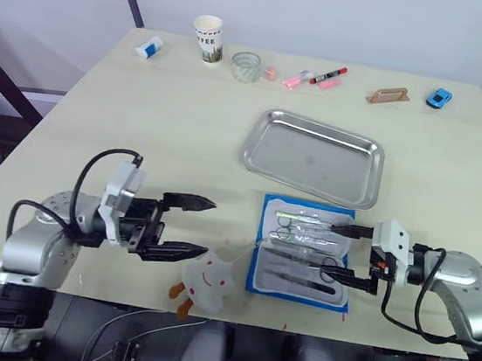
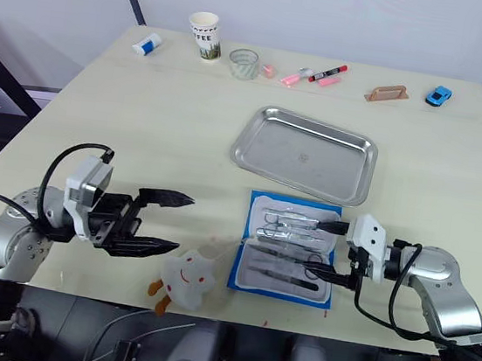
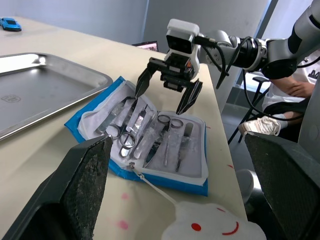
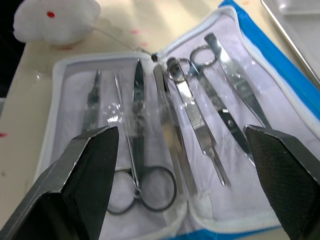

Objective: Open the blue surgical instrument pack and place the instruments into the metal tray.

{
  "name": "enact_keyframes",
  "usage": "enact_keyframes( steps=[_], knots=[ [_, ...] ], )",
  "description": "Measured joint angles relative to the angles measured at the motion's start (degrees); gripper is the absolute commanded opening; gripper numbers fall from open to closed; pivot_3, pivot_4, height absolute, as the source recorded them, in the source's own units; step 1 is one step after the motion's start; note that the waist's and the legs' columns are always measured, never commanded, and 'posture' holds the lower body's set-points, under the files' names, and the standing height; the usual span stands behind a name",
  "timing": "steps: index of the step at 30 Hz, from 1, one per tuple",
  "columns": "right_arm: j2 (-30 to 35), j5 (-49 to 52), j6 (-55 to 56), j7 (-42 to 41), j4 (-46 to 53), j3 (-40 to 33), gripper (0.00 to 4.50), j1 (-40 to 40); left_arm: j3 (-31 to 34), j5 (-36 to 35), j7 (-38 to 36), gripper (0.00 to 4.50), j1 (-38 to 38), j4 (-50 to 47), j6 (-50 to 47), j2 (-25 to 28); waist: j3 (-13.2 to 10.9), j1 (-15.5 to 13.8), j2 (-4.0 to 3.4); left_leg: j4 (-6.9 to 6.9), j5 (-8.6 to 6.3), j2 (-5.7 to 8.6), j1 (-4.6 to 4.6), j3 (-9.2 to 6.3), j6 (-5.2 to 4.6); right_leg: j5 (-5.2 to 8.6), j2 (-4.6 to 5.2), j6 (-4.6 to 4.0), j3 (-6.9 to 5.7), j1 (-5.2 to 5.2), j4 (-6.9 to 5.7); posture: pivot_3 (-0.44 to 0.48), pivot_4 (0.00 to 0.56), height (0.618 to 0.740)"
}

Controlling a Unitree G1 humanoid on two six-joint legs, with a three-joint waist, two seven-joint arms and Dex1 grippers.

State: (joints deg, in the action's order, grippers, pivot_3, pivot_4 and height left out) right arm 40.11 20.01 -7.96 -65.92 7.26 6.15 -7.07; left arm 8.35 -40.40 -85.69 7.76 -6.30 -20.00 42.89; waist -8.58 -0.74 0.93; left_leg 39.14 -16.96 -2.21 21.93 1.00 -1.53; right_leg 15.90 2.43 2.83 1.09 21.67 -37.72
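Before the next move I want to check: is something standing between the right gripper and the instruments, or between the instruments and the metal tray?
Nothing visible. The right gripper hangs open at the opened pack, beside the instruments; bare table separates pack from metal tray.

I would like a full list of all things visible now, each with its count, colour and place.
blue surgical instrument pack: 1, blue with white lining, open, near table edge
instruments: several, silver, in the pack's slots
metal tray: 1, silver, empty, behind the pack
plush toy: 1, white, left of the pack
paper cup: 1, white, far edge
glass: 1, clear, beside the cup
markers: several, pink and red, far edge
toy car: 1, blue, far right
left gripper: black, open, beside the toy
right gripper: black, open, over the pack
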Motion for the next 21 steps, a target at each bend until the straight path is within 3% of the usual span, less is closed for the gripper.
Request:
enact_keyframes(
  steps=[21],
  knots=[
    [-1.15, -1.95, 4.66, -1.07, -2.26, 0.26, 4.36, 1.01, -1.75, 0.94, 1.99, 4.50, 1.07, 0.00, 0.65, -0.71, 0.00, -0.04, 0.00, 0.00, 0.00, 0.00, -0.01, 0.00, 0.00, 0.00, 0.00, 0.00, 0.00, 0.00, -0.01, 0.000, 0.150, 0.740]
  ],
)
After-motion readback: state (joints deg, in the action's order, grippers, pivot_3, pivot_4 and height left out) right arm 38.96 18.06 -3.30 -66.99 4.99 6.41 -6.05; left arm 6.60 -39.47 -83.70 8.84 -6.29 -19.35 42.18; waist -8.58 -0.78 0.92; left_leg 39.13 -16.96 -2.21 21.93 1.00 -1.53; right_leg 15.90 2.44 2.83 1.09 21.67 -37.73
